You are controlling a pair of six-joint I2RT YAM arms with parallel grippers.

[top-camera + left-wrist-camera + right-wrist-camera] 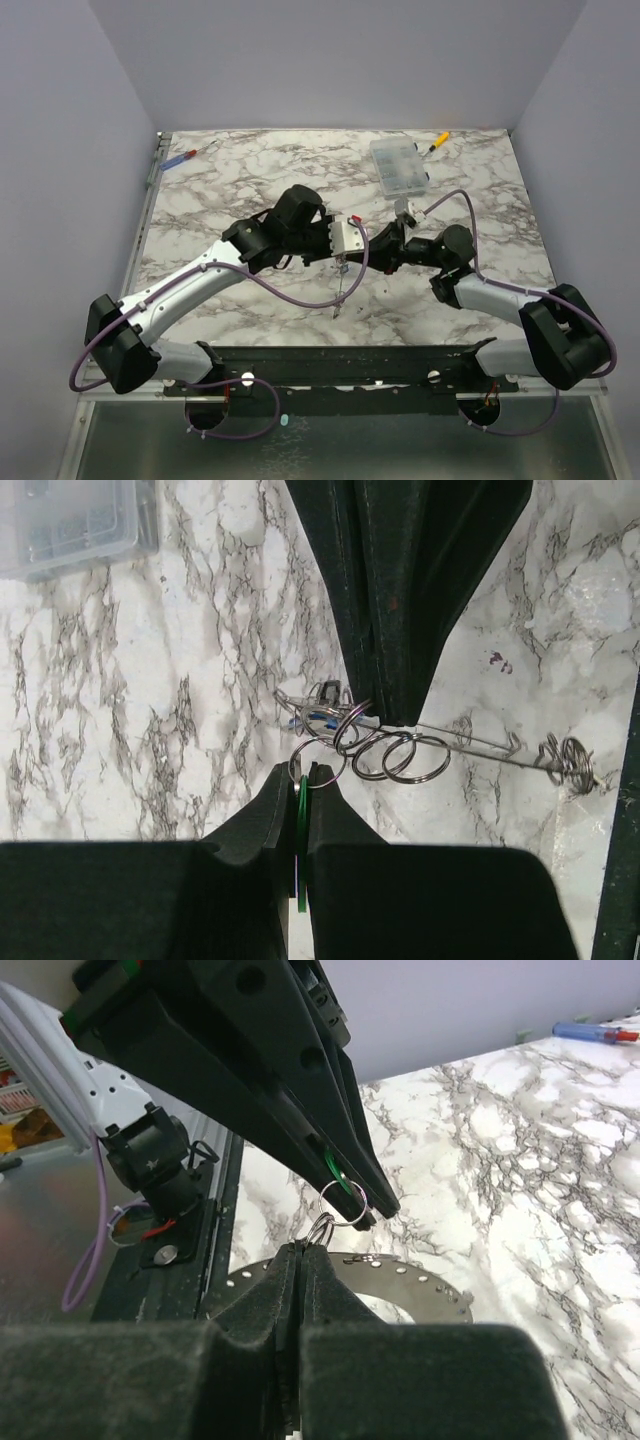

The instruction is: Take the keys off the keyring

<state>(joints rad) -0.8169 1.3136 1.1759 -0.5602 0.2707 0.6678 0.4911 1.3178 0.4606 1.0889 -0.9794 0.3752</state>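
Nearest the lens in the left wrist view, the left gripper (300, 775) is clenched on the green head of one of the keys (299, 825). This key hangs from the keyring (388, 757), a chain of small interlinked wire loops held above the marble table (220, 200) near its middle. The right gripper (385, 715) meets the left one tip to tip and is clamped on a loop of the chain, just beside a blue piece (318, 720) too small to identify. A curved flat metal piece hangs by the loops. A clear compartment box (398, 165) lies well behind.
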